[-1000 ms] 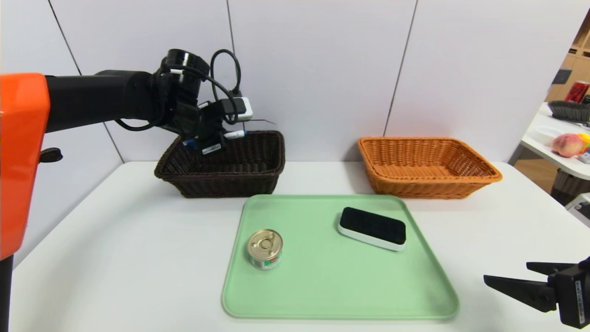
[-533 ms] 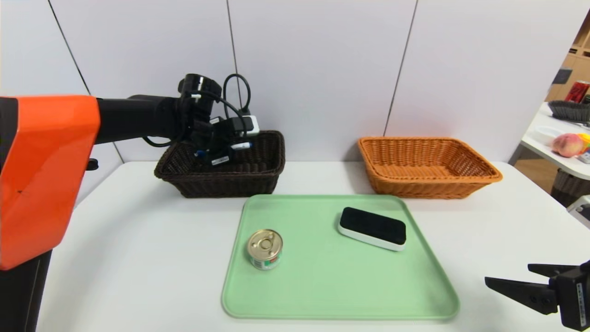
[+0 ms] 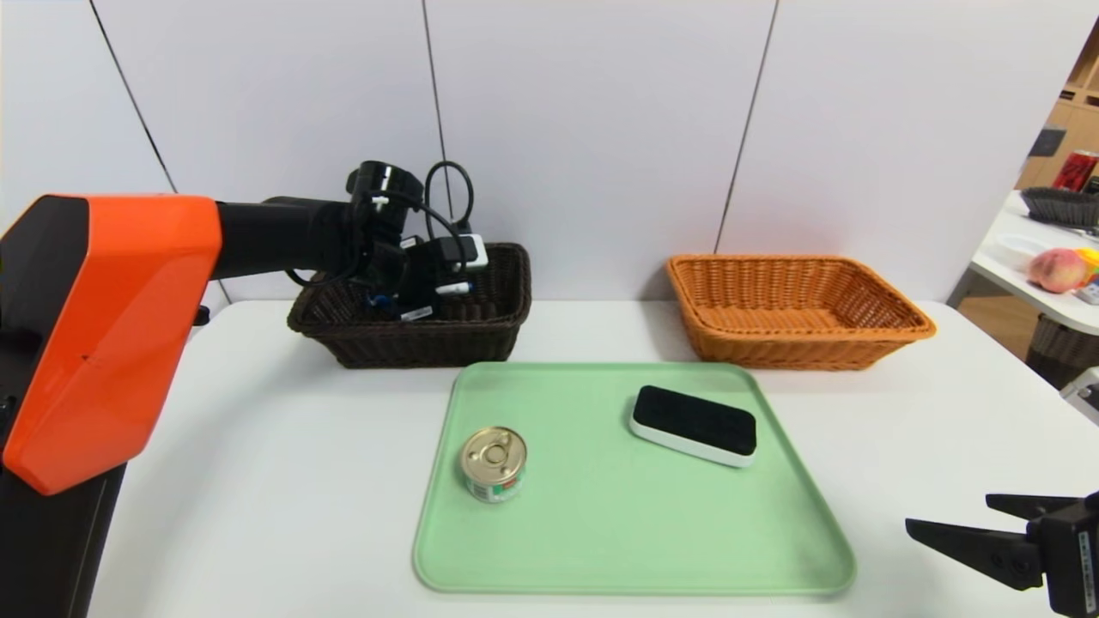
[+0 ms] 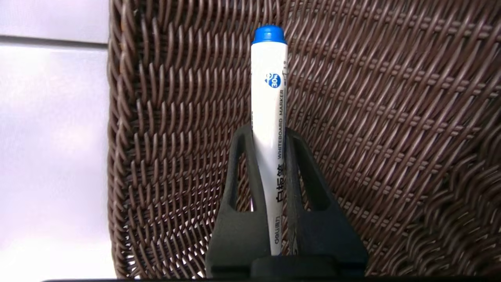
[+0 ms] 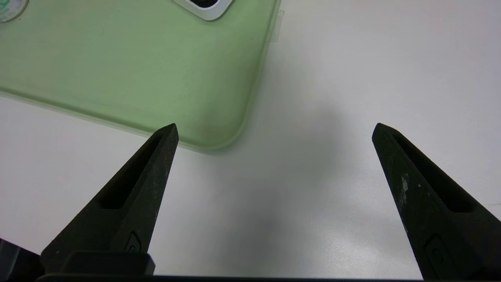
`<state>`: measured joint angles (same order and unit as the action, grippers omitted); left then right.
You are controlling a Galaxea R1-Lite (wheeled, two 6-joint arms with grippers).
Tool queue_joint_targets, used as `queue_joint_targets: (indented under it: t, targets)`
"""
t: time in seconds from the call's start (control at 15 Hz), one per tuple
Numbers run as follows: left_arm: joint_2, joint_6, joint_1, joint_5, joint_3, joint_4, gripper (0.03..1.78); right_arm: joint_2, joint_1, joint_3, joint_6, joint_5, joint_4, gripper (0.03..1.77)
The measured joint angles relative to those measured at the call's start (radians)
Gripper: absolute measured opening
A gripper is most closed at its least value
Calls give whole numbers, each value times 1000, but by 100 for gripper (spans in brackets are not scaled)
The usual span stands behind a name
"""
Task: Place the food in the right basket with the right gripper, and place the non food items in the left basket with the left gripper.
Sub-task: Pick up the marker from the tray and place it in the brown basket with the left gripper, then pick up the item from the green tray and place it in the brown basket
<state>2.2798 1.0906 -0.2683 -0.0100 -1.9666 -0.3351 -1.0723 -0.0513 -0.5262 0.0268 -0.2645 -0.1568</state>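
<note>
The left gripper (image 4: 269, 137) is holding the marker (image 4: 269, 117), fingers clamped, inside the brown basket (image 3: 481, 335) (unreleased), while eraser (image 3: 694, 424) and can (image 3: 494, 463) are waiting, right gripper (image 5: 274, 133) gaping idle.

Open tabletop (image 3: 283, 446) lies left of the green tray (image 3: 601, 549). The left tool (image 4: 270, 133) and its arm fill the dark basket (image 3: 481, 335); the orange basket (image 3: 859, 339) stands unobstructed, a clear gap between the 2 baskets.
</note>
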Motion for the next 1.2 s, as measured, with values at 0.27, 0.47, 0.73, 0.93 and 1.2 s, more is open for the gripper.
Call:
queue_joint_targets:
  t: [0.27,0.47,0.73,0.93,1.2]
  targets:
    - [3,-3,1,-1,-2,-1,40,2,1,2,-1,1,0,171]
    - [3,-17,0,0,-5,1,82,3,1,5,-1,2,1,171]
    - [-4,-115,0,1,-11,36,118,4,1,11,-1,3,1,171]
    - [-20,-292,-5,1,-13,123,135,10,1,13,-1,1,1,171]
    - [-68,-529,-49,2,-12,129,149,14,1,13,0,-2,2,171]
